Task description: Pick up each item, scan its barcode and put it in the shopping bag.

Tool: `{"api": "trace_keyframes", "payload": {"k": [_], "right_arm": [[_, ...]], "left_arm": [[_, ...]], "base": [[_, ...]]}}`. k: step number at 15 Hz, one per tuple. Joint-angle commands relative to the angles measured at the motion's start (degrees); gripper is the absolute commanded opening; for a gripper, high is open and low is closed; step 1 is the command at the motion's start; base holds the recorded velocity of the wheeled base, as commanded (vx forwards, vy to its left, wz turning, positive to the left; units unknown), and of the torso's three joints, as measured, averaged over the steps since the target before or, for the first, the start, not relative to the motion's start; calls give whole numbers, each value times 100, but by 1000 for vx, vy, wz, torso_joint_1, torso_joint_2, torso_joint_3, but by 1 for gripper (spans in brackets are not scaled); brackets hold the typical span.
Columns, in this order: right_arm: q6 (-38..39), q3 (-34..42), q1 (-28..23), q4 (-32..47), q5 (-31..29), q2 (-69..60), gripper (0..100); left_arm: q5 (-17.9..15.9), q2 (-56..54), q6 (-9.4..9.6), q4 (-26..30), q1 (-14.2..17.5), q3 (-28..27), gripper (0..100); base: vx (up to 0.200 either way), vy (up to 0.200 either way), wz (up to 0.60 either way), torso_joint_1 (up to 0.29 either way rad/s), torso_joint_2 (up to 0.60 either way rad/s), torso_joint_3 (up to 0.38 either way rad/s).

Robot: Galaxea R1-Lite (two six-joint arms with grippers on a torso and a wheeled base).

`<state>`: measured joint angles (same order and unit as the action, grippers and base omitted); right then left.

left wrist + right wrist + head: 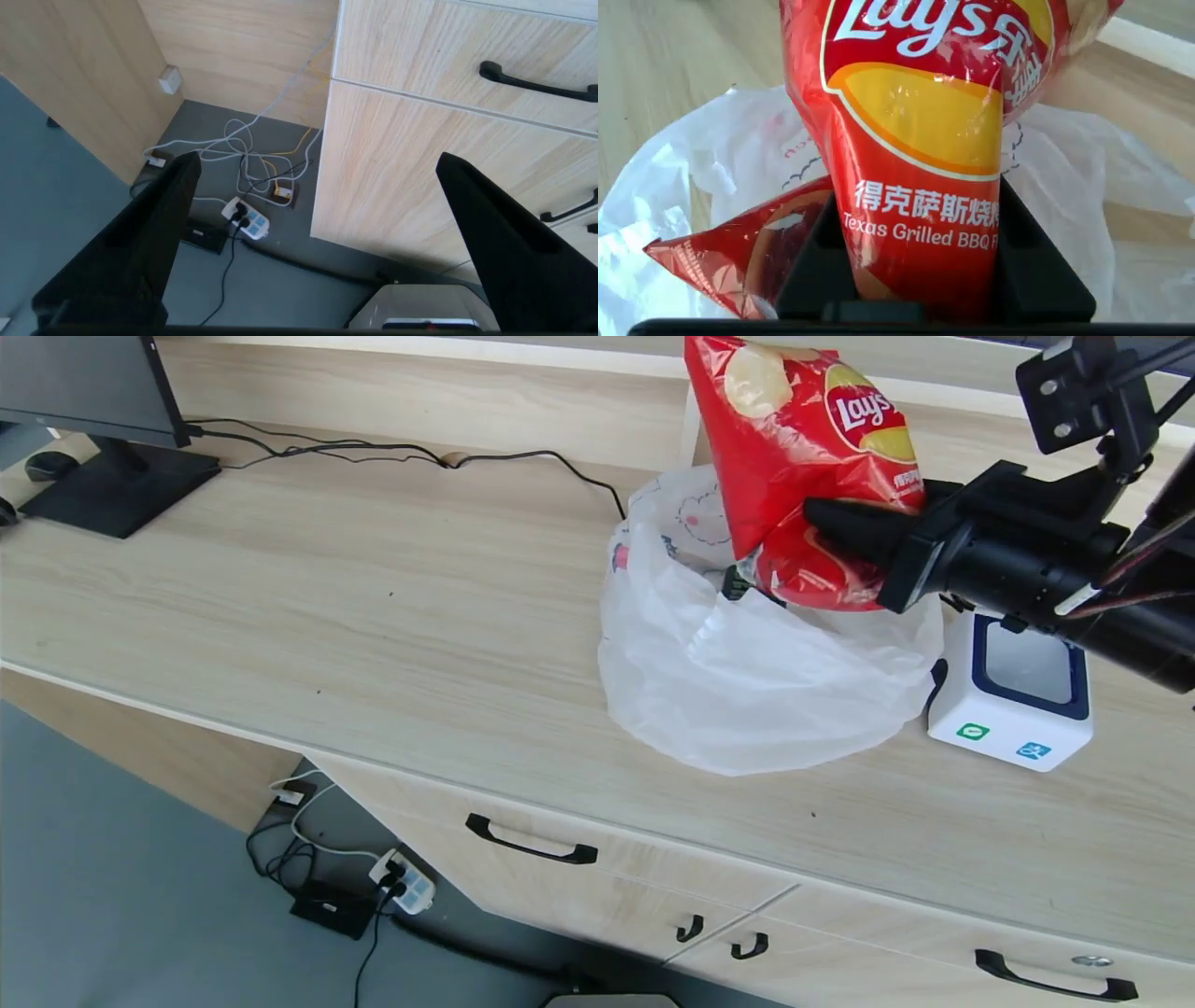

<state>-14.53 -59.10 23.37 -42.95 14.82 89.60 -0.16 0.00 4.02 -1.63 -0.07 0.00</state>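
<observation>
Item: crisp packet (794, 429) — my right gripper (826, 523) clamped on its lower half, hung over shopping bag (747, 681) mouth for dropping in, I judge; left gripper (318, 159) spread wide, empty

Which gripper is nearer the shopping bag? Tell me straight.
Right. The right gripper holds the chip bag directly over the shopping bag. The left gripper hangs open out past the counter's front edge, well away from it.

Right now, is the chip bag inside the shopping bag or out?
Out: right pincer holds the chip bag over the shopping bag, lower end at its mouth.
</observation>
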Motion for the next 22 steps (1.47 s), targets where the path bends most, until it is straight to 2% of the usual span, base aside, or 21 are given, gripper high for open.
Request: {"api": "trace_keyframes", "payload": {"k": [1, 5, 11, 16, 19, 22], "right_arm": [[319, 180, 45, -407, 3, 339, 0], [548, 478, 36, -495, -6, 374, 0], [521, 689, -509, -495, -6, 295, 0], [425, 1507, -518, -495, -32, 40, 0], [337, 1419, -588, -443, -375, 101, 0], [311, 1428, -500, -425, -436, 251, 0]], "left_arm": [[-2, 9, 2, -4, -1, 0, 100], [-2, 9, 46, -12, -1, 0, 100], [-2, 9, 28, -12, -1, 0, 100], [-2, 9, 28, -4, -1, 0, 100], [-2, 9, 46, -4, -1, 0, 100], [-2, 9, 46, -4, -1, 0, 100]], "base": [[0, 0, 0, 0, 0, 0], [0, 0, 0, 0, 0, 0], [0, 0, 0, 0, 0, 0], [0, 0, 0, 0, 0, 0], [0, 0, 0, 0, 0, 0], [0, 0, 0, 0, 0, 0]]}}
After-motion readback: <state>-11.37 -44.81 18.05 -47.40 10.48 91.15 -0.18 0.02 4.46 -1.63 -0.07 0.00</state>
